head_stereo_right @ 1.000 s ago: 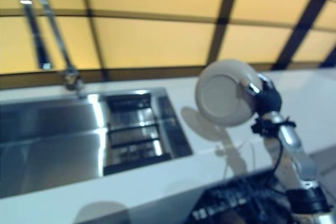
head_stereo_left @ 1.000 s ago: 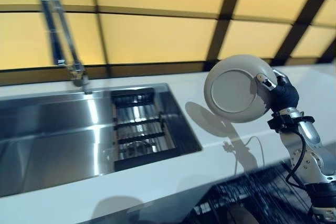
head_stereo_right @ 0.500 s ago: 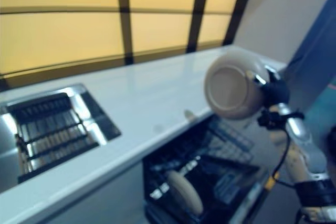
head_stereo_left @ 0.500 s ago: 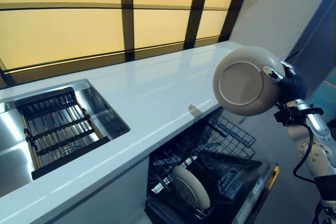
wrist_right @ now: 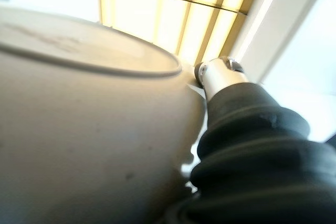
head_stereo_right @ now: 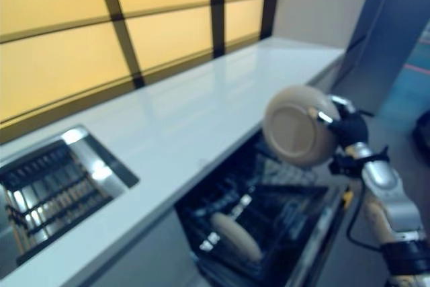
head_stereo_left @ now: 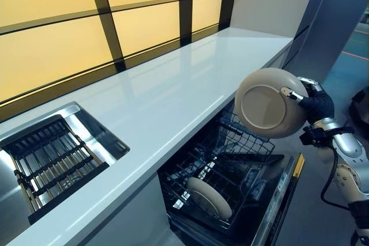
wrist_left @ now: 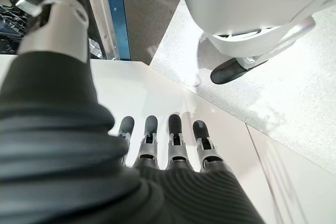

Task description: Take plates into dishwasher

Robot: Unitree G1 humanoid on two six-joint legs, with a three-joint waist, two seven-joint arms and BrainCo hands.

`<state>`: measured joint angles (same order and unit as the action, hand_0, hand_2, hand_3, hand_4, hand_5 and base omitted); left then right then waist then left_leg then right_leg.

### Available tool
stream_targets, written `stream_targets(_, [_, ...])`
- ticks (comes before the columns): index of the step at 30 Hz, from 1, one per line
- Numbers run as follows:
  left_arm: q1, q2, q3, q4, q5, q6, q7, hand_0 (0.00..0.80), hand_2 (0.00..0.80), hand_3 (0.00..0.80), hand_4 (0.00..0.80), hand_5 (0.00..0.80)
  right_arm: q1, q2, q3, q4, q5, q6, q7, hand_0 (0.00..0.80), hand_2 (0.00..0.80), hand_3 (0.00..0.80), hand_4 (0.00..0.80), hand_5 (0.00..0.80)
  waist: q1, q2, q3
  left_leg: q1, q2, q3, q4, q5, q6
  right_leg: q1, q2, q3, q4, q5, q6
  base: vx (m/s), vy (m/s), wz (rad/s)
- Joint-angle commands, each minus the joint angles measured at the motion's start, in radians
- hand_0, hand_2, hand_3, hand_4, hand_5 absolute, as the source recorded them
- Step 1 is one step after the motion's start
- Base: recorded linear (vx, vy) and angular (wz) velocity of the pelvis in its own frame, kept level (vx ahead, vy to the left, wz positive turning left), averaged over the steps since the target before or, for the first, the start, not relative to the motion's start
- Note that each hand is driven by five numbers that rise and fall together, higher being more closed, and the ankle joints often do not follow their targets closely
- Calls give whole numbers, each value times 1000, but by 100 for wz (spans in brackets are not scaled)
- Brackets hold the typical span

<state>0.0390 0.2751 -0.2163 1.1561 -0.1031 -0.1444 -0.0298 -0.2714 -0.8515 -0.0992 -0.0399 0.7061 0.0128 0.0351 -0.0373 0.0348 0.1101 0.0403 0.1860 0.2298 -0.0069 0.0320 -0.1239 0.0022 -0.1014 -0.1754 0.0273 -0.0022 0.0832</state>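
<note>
We've got the beige plate (head_stereo_left: 271, 102) pinched at its rim in the right hand (head_stereo_left: 314, 103), held upright above the open dishwasher's lower rack (head_stereo_left: 230, 168) w/ another plate (head_stereo_left: 209, 197) slotted, left hand (wrist_left: 168, 145) idle, fingers relaxed; next, prob. lower it into a free slot.

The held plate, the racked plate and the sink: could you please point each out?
held plate (head_stereo_left: 266, 103), left eye view, its underside
racked plate (head_stereo_left: 210, 198), left eye view, its face
sink (head_stereo_left: 92, 132), left eye view, its right wall

Camera swung right; held plate (head_stereo_left: 271, 103) now over open dishwasher rack (head_stereo_left: 230, 171).
</note>
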Motion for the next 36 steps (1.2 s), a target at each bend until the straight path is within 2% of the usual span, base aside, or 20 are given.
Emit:
stream_targets(1, [-38, 44, -15, 23, -14, -36, 6, 0, 0, 0, 0, 0, -15, -17, -68, -22, -66, -77, 21, 800, 800, 800, 800, 800, 7, -82, -15, -106, 12, -26, -30, 112, -21, 115, 3, -6, -37, -34, -10, 0, 0, 0])
stream_targets(10, [-38, 49, -29, 3, 11, -40, 7, 0, 0, 0, 0, 0, 56, 52, -35, 51, -222, -89, 56, 800, 800, 800, 800, 800, 15, -71, 12, -117, 4, -23, -40, 118, -15, 112, 11, -19, -70, -14, -6, -6, -9, 1])
stream_targets(18, [-46, 60, -24, -22, 19, -27, 3, 0, 0, 0, 0, 0, 47, 50, 15, 125, -358, -87, 72, 800, 800, 800, 800, 800, 26, -65, 35, -138, 2, -31, -44, 128, -15, 103, 20, -25, -80, -6, -4, -39, -26, 2])
stream_targets(23, [-38, 59, -21, -33, 27, -27, 1, 0, 0, 0, 0, 0, 72, 50, 30, 153, -487, -116, 62, 800, 800, 800, 800, 800, 33, -63, 37, -139, 2, -34, -41, 130, -14, 113, 22, -28, -80, -9, -5, 0, 0, 0])
stream_targets(29, [-33, 53, -16, -45, 37, -22, -4, 0, 0, 0, 0, 0, 96, 60, 57, 140, -664, -128, -34, 800, 800, 800, 800, 800, 40, -60, 40, -136, 5, -37, -36, 130, -14, 124, 22, -32, -78, -14, -4, 6, -4, 1])
stream_targets(31, [-29, 45, -18, -51, 45, -21, -6, 0, 0, 0, 0, 0, 113, 90, 71, 125, -700, -122, -82, 800, 800, 800, 800, 800, 44, -56, 41, -136, 6, -39, -33, 130, -14, 126, 22, -33, -76, -17, -3, 0, 0, 0])
stream_targets(36, [-29, 26, -37, -55, 56, -23, 0, 0, 0, 0, 0, 0, 132, 158, 133, 137, -822, -157, -165, 800, 800, 800, 800, 800, 56, -48, 44, -133, 5, -45, -33, 131, -10, 135, 20, -36, -76, -18, -2, 3, 1, 1])
